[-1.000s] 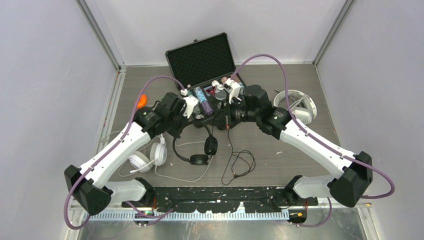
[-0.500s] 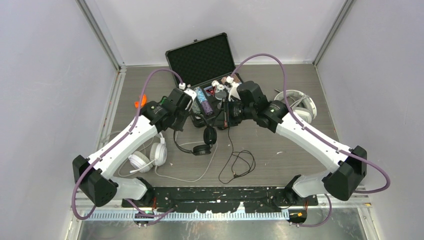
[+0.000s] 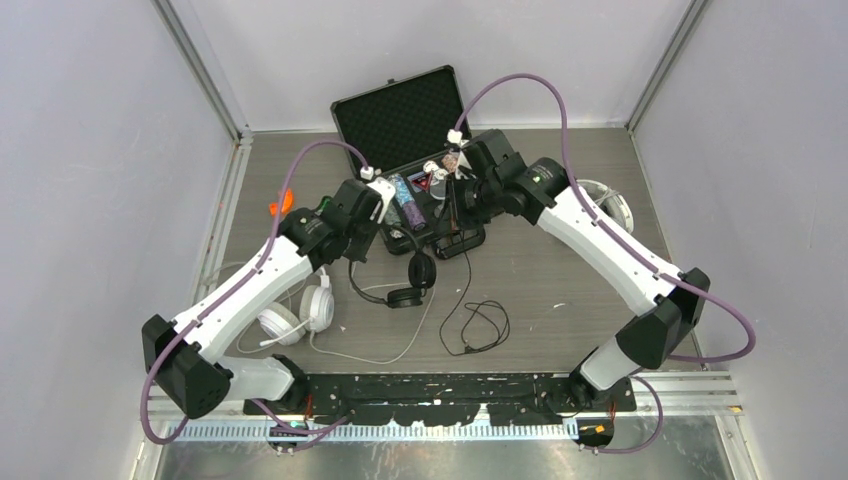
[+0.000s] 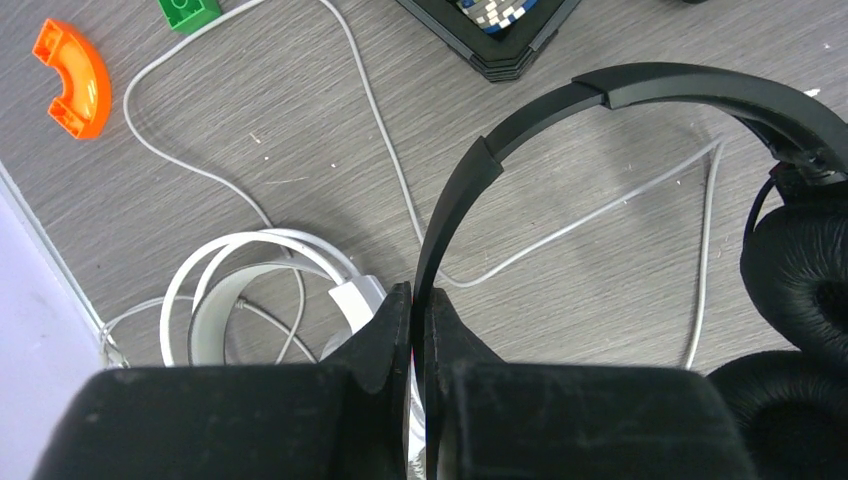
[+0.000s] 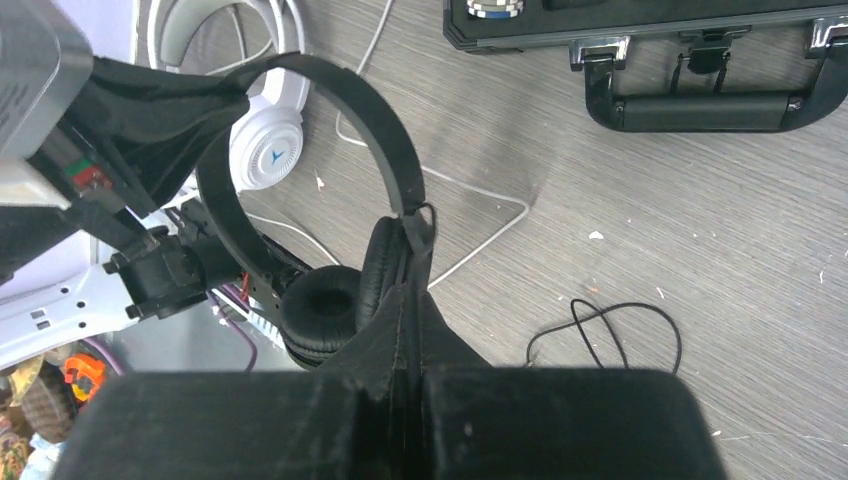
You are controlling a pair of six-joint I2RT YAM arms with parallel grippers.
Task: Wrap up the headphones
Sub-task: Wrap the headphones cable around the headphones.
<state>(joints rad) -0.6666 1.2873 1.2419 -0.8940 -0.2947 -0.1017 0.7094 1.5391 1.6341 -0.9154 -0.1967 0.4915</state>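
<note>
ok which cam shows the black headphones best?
Right wrist: the black headphones show nearly whole, band and both ear pads. Left wrist crops them to the band and pad edges. Top external has them small, partly under the arms.

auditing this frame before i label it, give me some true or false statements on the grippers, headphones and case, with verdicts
1. The left gripper is clamped on the headband of the black headphones. True.
2. The right gripper hangs open over the case. False: it is shut, pinching the black cord just below an ear cup.
3. The case's lid is closed. False: it stands open, with its foam lining showing.
4. An orange curved brick lies near a green brick on the table. True.
5. The white headset sits inside the case. False: it lies on the table beside the left arm.
</note>
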